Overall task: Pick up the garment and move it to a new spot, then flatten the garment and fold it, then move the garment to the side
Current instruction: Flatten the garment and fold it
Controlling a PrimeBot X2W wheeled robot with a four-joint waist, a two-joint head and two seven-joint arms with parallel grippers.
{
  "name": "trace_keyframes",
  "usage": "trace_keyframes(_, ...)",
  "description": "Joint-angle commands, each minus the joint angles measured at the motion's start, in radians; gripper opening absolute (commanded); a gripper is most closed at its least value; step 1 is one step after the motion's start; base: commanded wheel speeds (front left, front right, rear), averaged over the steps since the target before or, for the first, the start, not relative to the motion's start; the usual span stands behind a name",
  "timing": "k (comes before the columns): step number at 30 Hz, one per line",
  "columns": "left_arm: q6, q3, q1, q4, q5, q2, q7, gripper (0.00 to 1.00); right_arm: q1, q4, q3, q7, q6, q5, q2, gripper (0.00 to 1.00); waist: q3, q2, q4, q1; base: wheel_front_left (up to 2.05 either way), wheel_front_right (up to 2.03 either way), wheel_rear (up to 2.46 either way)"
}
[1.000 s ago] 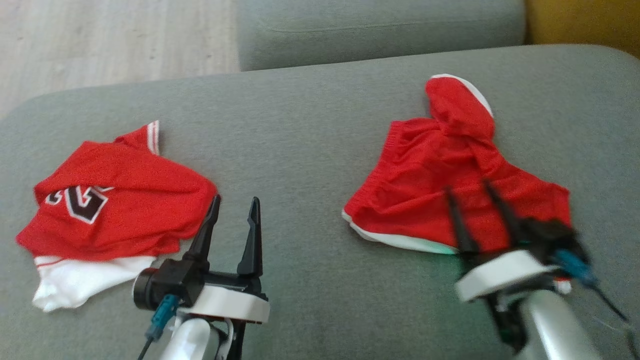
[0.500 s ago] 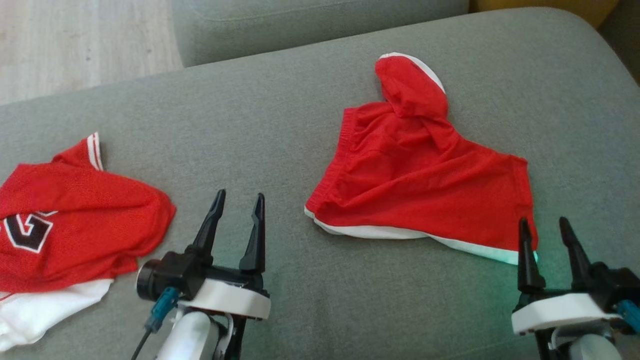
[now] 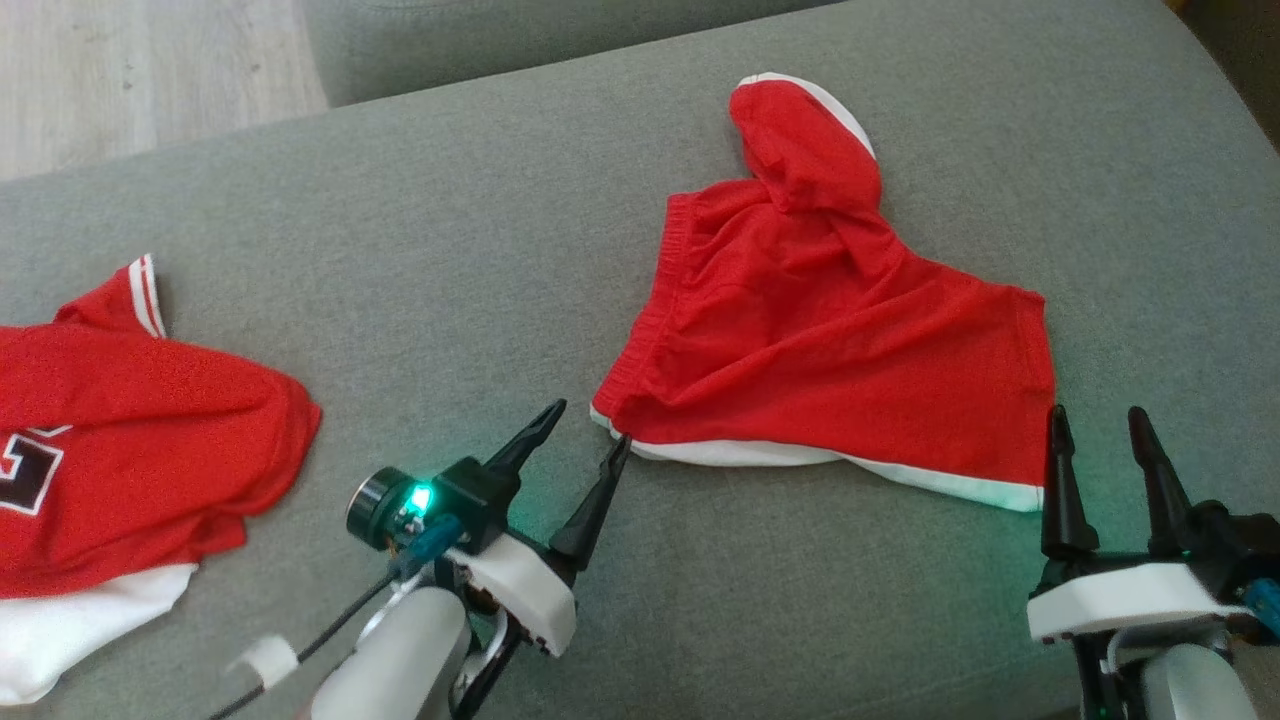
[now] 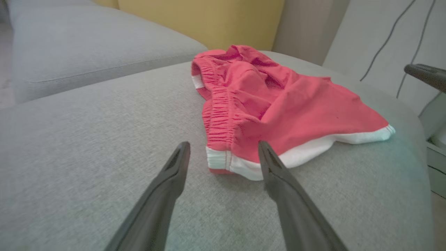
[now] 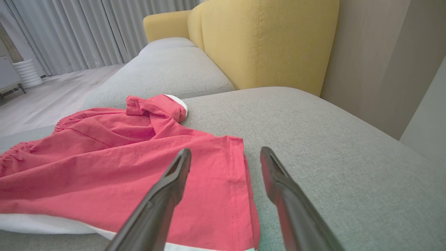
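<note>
The garment, a pair of red shorts (image 3: 830,340) with white hem trim, lies crumpled on the grey sofa cushion (image 3: 450,250). One leg is bunched up at the far end. My left gripper (image 3: 592,423) is open, its fingertips right at the shorts' near-left corner. In the left wrist view the left gripper (image 4: 223,144) frames that white-trimmed corner of the shorts (image 4: 278,108). My right gripper (image 3: 1095,412) is open just in front of the near-right corner. In the right wrist view the right gripper (image 5: 226,150) straddles the right side hem of the shorts (image 5: 122,164).
A red jersey (image 3: 130,430) with white fabric under it lies at the cushion's left. Wooden floor (image 3: 120,70) shows at the far left. A yellow backrest (image 5: 264,42) rises behind the cushion. A finger of the right gripper (image 4: 425,75) juts in at the left wrist view's right edge.
The head camera has swung to the right. My right gripper has drawn back from over the shorts to their near-right corner. My left gripper has turned and reached right to the near-left corner.
</note>
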Motion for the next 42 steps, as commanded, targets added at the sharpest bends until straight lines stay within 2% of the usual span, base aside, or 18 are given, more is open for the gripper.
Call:
trace_keyframes(1, -0.005, 0.019, -0.045, -0.020, -0.008, 0.019, 0.001, 1.00, -0.036, -0.029, 0.023, -0.013, -0.001, 0.005, -0.007, 1.00, 0.004, 0.0000, -0.004, -0.0002, 0.00, 0.00, 0.00)
trace_keyframes(7, -0.005, -0.102, -0.124, 0.034, -0.053, 0.076, 0.034, 1.00, -0.044, -0.031, 0.033, -0.014, -0.001, 0.013, -0.007, 1.00, 0.021, 0.0000, -0.021, -0.0002, 0.00, 0.00, 0.00)
trace_keyframes(11, -0.005, -0.136, -0.160, 0.067, -0.078, 0.094, 0.027, 1.00, -0.047, -0.030, 0.032, -0.014, -0.001, 0.014, -0.007, 1.00, 0.028, 0.0000, -0.028, -0.0002, 0.00, 0.00, 0.00)
trace_keyframes(32, -0.005, -0.276, -0.267, 0.117, -0.156, 0.115, -0.048, 1.00, -0.059, 0.025, 0.018, -0.014, -0.001, -0.001, -0.007, 1.00, 0.051, 0.0000, -0.041, -0.0002, 0.00, 0.00, 0.00)
trace_keyframes(33, -0.005, -0.283, -0.270, 0.116, -0.159, 0.116, -0.051, 0.82, -0.060, 0.028, 0.019, -0.014, -0.001, -0.002, -0.007, 1.00, 0.051, 0.0000, -0.041, -0.0002, 0.00, 0.00, 0.00)
trace_keyframes(35, -0.006, -0.294, -0.274, 0.114, -0.167, 0.118, -0.057, 0.18, -0.062, 0.042, 0.020, -0.014, -0.001, -0.006, -0.007, 1.00, 0.051, 0.0000, -0.042, -0.0002, 0.00, 0.00, 0.00)
trace_keyframes(36, -0.006, -0.299, -0.276, 0.113, -0.169, 0.118, -0.061, 0.00, -0.061, 0.051, 0.021, -0.014, -0.001, -0.010, -0.007, 1.00, 0.051, 0.0000, -0.042, -0.0002, 0.00, 0.00, 0.00)
trace_keyframes(42, -0.006, -0.312, -0.280, 0.114, -0.173, 0.121, -0.074, 0.00, -0.054, 0.107, 0.025, -0.012, -0.001, -0.035, -0.007, 1.00, 0.049, 0.0000, -0.043, -0.0002, 0.00, 0.00, 0.00)
